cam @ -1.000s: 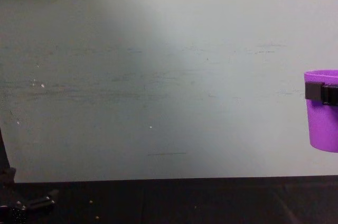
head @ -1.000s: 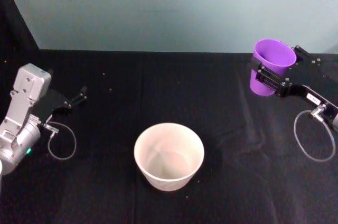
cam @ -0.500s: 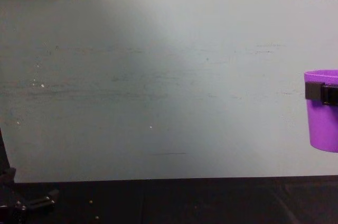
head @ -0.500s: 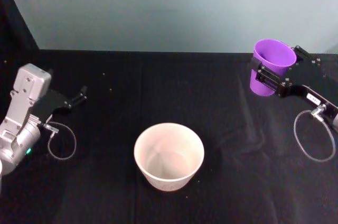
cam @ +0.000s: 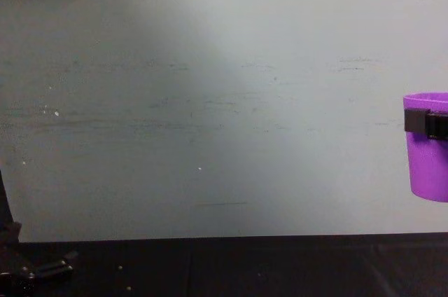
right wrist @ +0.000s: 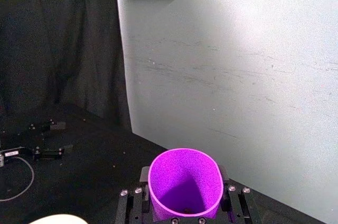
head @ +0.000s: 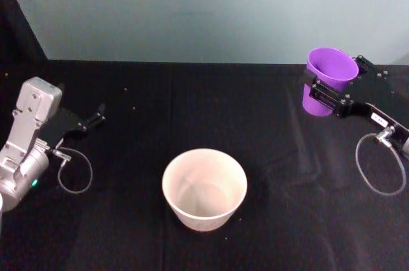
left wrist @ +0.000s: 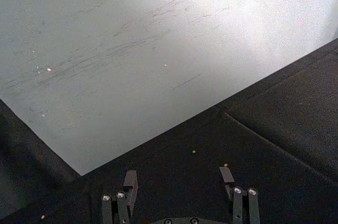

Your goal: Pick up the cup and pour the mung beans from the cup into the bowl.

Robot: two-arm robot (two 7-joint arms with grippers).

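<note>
The purple cup [head: 317, 102] hangs upright above the table's far right, with my right gripper [head: 333, 79] shut on it just below the rim. From the side, the cup [cam: 428, 167] is clearly off the cloth. In the right wrist view the cup [right wrist: 184, 182] opens toward the camera between the two fingers; I make out only a dark speck at its bottom, no clear heap of mung beans. The cream bowl [head: 204, 189] stands at the table's middle front and looks empty. My left gripper [head: 92, 119] rests open at the left, away from both.
Black cloth covers the table [head: 140, 98], with a pale wall close behind. A few loose beans [left wrist: 194, 152] lie scattered on the cloth near the left gripper [left wrist: 178, 179]. Cable loops hang by each wrist.
</note>
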